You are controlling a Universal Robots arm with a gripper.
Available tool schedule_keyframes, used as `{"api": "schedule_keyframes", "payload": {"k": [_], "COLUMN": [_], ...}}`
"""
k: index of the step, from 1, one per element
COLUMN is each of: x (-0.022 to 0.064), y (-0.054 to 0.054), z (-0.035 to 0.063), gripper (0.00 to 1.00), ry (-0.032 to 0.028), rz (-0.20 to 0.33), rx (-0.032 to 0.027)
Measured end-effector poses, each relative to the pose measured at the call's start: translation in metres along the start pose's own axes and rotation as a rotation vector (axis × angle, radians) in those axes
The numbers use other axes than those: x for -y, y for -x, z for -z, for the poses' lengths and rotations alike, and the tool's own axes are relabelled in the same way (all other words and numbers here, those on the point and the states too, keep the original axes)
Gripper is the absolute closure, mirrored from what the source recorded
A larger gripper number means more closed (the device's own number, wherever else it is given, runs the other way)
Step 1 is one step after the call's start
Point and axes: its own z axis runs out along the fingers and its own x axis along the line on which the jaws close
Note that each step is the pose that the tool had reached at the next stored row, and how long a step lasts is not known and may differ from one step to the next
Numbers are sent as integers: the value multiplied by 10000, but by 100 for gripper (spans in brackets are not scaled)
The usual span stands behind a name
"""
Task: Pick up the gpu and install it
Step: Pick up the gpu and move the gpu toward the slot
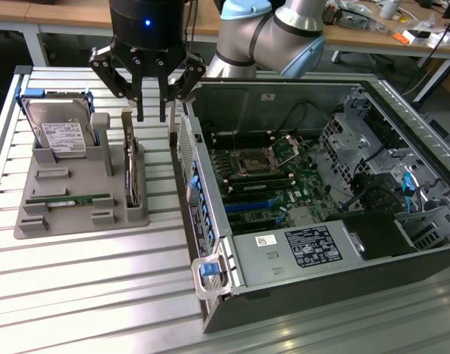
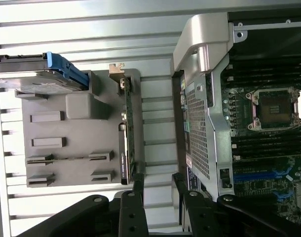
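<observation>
Step in hand: the approach for the pick. Nothing is lifted yet.

- Tool (image 1: 152,112) hangs over the gray holder (image 1: 77,181) on the slatted surface (image 1: 99,287), between the holder and the open computer case (image 1: 204,193). Fingers part open, nothing between them, touching nothing.
- Gpu (image 1: 132,173) stands on its long edge in a slot along the side of the holder nearest the case. Its shiny bracket end sits up under the tool.
- In the wrist view, the gpu (image 2: 129,123) runs in line with one of the fingers (image 2: 138,183) rather than through the gap of the tool (image 2: 158,180). The gap looks down on bare slats beside the holder (image 2: 76,136).
- Hard drive (image 1: 59,133) is propped at the holder's far corner. The green memory stick (image 1: 68,199) stands on edge near its front. Both untouched.
- Case lies on its side with the lid off and the motherboard (image 1: 277,173) exposed. The blue card slots (image 1: 248,208) look free.

My reading: the pick calls for a small sideways shift away from the case, so the thin top edge sits centred between the fingers. Then a straight descent and a firm close on the card body, kept clear of the holder wall. The card is thin and upright, so an off-centre closing could tip it in its slot.
</observation>
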Motion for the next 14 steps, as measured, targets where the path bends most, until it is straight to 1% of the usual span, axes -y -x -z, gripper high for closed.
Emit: {"api": "schedule_keyframes", "payload": {"k": [14], "x": [2], "y": [-5], "z": [-38], "gripper": [64], "ry": [0], "rz": [0], "rx": [0]}}
